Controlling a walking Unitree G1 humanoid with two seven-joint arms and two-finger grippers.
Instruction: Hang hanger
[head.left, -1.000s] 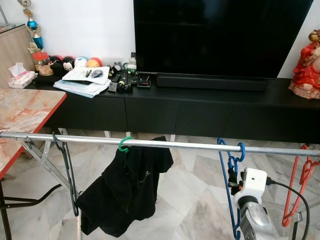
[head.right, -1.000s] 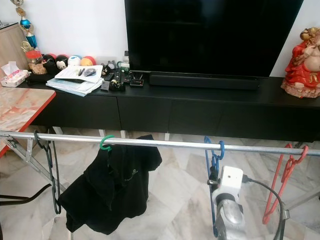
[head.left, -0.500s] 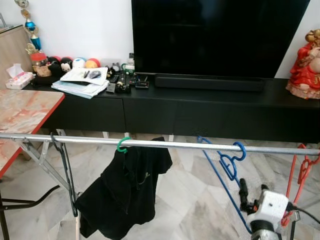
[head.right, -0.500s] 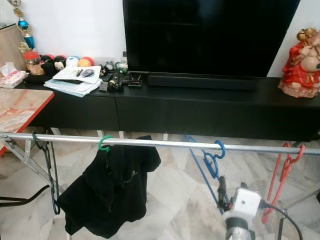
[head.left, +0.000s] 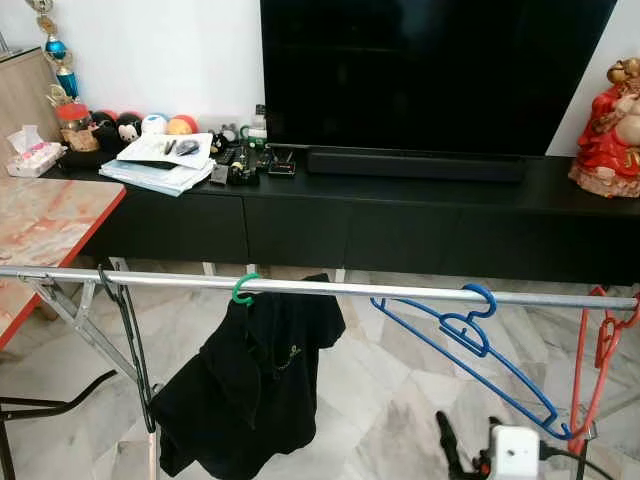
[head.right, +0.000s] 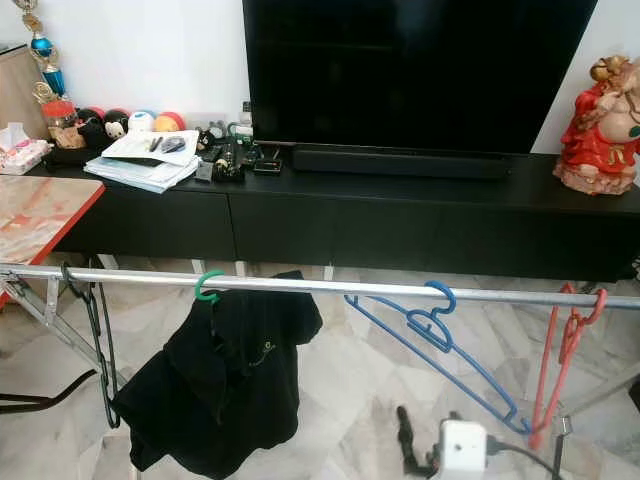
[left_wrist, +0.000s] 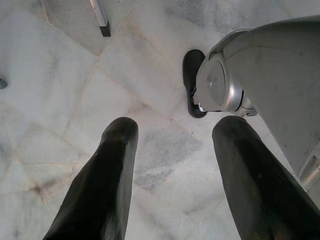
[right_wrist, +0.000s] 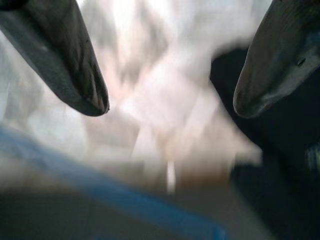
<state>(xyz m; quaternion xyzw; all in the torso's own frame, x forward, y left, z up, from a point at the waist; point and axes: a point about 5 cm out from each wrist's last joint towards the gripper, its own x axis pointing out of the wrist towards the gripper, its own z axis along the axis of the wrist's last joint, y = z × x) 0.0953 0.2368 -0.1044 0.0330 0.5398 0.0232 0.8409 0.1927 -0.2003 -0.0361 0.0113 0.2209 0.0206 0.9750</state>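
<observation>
A blue hanger (head.left: 467, 325) hangs by its hook from the metal rail (head.left: 340, 290), right of centre, tilted with its bar running down to the right. No gripper touches it. My right gripper (right_wrist: 170, 105) is low in front of the rail, below the hanger, open with nothing between its fingers (head.left: 448, 448). In the left wrist view, my left gripper (left_wrist: 172, 130) points down at the marble floor, open and holding nothing.
On the rail also hang a black shirt (head.left: 250, 390) on a green hanger, a black hanger (head.left: 130, 340) at the left and a red hanger (head.left: 598, 350) at the right. A black TV console (head.left: 400, 220) stands behind. A marble-topped table (head.left: 40, 220) sits at the left.
My right gripper has let go of the blue hanger and dropped well below the rail. The hanger has swung round and now hangs on its own.
</observation>
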